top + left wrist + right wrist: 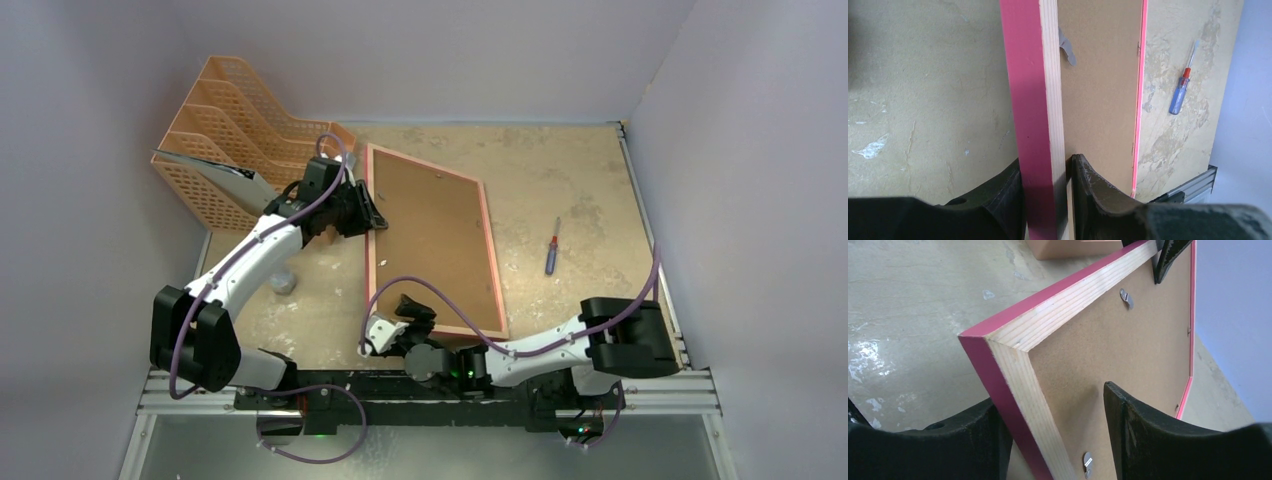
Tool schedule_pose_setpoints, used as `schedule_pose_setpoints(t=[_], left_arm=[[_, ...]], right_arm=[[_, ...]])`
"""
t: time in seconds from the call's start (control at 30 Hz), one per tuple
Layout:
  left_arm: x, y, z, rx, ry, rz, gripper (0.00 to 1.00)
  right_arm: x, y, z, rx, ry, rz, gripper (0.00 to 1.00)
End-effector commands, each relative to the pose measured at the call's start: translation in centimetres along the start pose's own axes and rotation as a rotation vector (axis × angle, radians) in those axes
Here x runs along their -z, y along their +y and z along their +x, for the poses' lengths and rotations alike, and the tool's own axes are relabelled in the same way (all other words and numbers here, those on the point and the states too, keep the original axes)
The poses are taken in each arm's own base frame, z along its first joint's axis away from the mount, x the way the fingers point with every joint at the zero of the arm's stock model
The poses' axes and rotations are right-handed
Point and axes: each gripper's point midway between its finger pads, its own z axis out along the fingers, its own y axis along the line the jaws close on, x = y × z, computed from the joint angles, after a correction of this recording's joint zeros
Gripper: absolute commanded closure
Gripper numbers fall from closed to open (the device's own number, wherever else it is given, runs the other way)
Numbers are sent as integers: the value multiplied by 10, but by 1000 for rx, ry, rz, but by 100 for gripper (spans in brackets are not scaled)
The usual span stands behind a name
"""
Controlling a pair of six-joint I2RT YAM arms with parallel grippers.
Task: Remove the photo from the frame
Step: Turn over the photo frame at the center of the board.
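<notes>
Pink frame (430, 240) back up | step: grab it | left gripper (366, 213) pinches its edge | right gripper (1050, 396) apart around rail | next: squeeze, turn clips (1127, 298)

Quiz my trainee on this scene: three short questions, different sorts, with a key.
1. True or false: the frame lies with its brown backing board facing up.
2. Which tool lies on the table beside the frame? A) screwdriver B) scissors C) pen
3. Fill in: the claw straddling the frame's near corner is the ____ one.
Key: 1 true; 2 A; 3 right claw.
</notes>
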Motion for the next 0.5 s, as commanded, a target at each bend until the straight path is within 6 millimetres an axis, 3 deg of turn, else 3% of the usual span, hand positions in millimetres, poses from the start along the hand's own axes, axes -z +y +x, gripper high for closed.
schedule_pose_setpoints(t=[0.0, 0.13, 0.23, 0.33, 0.4, 0.47], left_arm=[[6, 19, -10, -95, -35, -103, 100], [7, 15, -10, -96, -29, -84, 100], [7, 11, -10, -103, -23, -68, 100], [9, 9, -11, -105, -25, -65, 100], [10, 7, -13, -107, -27, -54, 94], [11, 3, -14, -108, -32, -38, 86]], right_arm=[[-2, -26, -19, -64, -38, 143, 40], [-2, -33, -11, -73, -10, 214, 51], [0, -38, -10, -105, 1, 247, 66], [3, -43, -15, -153, -6, 257, 90], [4, -43, -19, -183, -17, 246, 100], [5, -45, -22, -212, -21, 243, 100]])
